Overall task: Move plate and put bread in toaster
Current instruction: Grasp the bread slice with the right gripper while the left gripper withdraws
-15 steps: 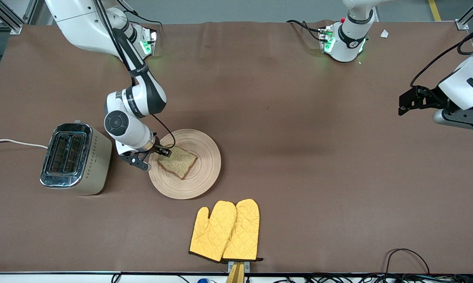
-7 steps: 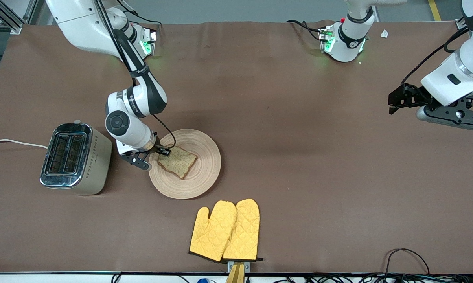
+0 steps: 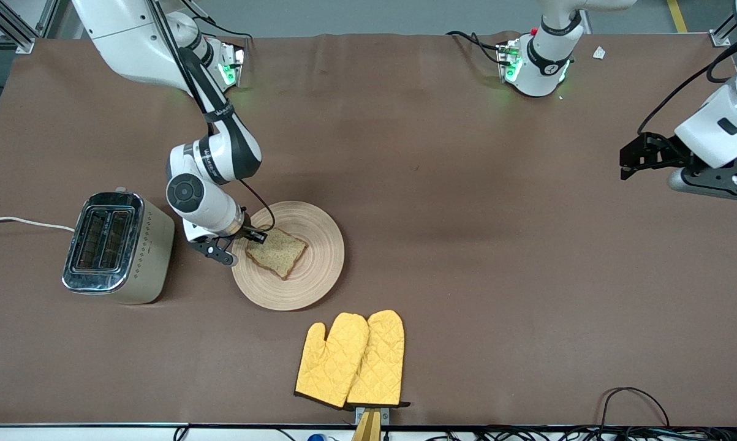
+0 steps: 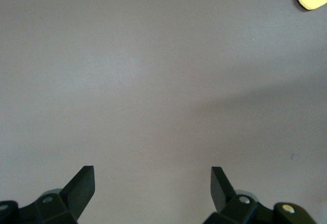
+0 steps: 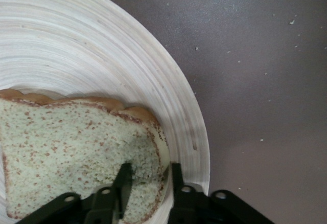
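One bread point(image 3: 277, 252) on one plate point(image 3: 319, 269), right claw point(image 5: 148, 180) closing on its crust beside one toaster point(image 3: 116, 246); left claw point(image 4: 152, 183) apart over bare desk point(image 3: 466, 245); two mitts point(image 3: 351, 360).

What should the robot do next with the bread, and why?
Probably finish closing the right end effector on the speckled tan bread slice's edge, then lift. One finger lies on the slice's top and the other at its crust, but the slice lies flat on the round wooden plate, beside the cream-beige toaster. The open left end effector waits over bare table.
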`<state>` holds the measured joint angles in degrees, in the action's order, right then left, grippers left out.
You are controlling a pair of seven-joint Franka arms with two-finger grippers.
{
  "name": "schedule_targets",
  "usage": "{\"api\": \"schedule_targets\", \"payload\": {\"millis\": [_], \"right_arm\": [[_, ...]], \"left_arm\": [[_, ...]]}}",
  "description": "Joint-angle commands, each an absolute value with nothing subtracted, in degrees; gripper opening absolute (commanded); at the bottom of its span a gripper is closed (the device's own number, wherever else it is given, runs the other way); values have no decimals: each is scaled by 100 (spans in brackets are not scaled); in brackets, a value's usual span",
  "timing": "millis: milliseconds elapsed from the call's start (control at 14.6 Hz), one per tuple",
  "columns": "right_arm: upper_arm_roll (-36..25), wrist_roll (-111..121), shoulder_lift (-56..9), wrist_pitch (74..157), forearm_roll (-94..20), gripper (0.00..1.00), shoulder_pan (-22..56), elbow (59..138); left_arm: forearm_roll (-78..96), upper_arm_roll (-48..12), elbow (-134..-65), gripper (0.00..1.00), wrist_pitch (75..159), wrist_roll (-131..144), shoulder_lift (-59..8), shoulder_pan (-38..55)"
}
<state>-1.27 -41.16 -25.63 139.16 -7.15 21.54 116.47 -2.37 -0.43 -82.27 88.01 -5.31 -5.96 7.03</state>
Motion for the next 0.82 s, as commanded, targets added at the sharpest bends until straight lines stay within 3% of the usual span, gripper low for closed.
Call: {"api": "schedule_targets", "payload": {"millis": [0, 410, 751], "right_arm": [[-114, -4061, -2549, 13966, -774, 1, 2154, 11716], [-123, -3806, -2488, 13730, -773, 0, 2101, 11637], [-150, -3814, -2207, 11308, -110, 0, 2101, 10321]], "left_arm": [[-272, -570, -8218, 100, 8780, -580, -527, 107], [-70, -589, -8244, 100, 8807, -466, -440, 123], [-79, -527, -8244, 100, 8763, 210, -422, 132]]}}
